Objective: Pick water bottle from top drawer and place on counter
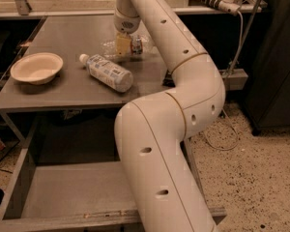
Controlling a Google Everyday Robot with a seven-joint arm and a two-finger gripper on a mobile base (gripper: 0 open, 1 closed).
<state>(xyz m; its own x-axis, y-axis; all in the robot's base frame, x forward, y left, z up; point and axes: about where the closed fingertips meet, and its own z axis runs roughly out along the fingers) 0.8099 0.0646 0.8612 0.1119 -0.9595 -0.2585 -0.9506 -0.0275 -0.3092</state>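
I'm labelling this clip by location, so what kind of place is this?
Probably a robotics lab or workshop: speckled hard floor, a power strip with trailing cable, a plain grey counter. The pincer is at the water bottle on that counter.

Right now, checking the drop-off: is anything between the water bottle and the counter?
Nothing visible. The water bottle is at the end effector, low over the counter; the labelled bottle lies apart, nearer the front edge.
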